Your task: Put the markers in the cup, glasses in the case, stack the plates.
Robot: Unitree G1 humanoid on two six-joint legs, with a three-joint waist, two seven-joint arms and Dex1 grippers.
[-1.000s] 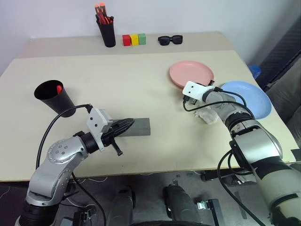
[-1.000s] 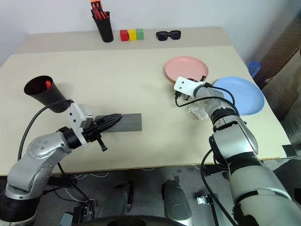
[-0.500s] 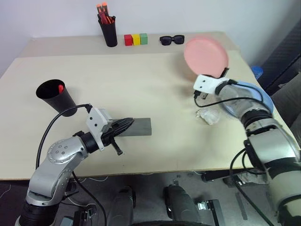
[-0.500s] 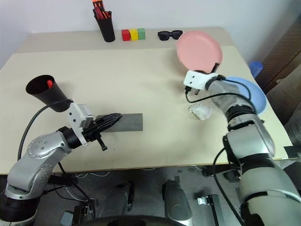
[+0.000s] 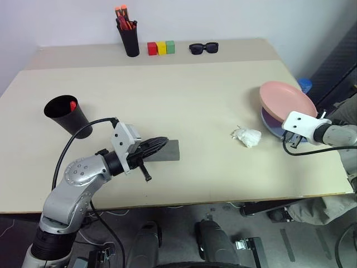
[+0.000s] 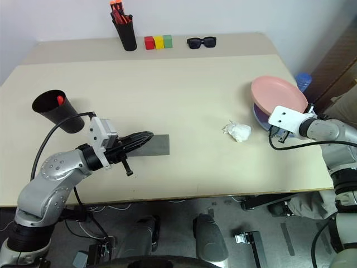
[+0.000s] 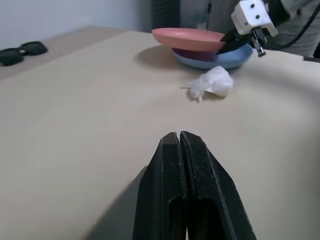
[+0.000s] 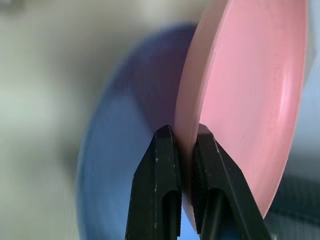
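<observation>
My right gripper (image 8: 181, 131) is shut on the rim of the salmon pink plate (image 5: 287, 99). It holds the plate slightly tilted just over the light blue plate (image 7: 220, 59) at the table's right edge. I cannot tell whether the two plates touch. The grey case (image 5: 169, 151) lies closed near the front left, and my left gripper (image 7: 179, 136) hovers shut and empty over its left end. The black cup (image 5: 67, 116) stands at the far left with a red-capped marker (image 5: 72, 104) inside. The glasses are in plain view.
A crumpled white wad (image 5: 246, 135) lies left of the plates. Along the back edge stand a black pen holder (image 5: 129, 36) with orange-capped pens, three coloured blocks (image 5: 160, 47) and black sunglasses (image 5: 202, 48).
My right gripper lifted the pink plate off the table, swung it up and to the right, and brought it down over the blue plate. The left gripper stayed over the case.
</observation>
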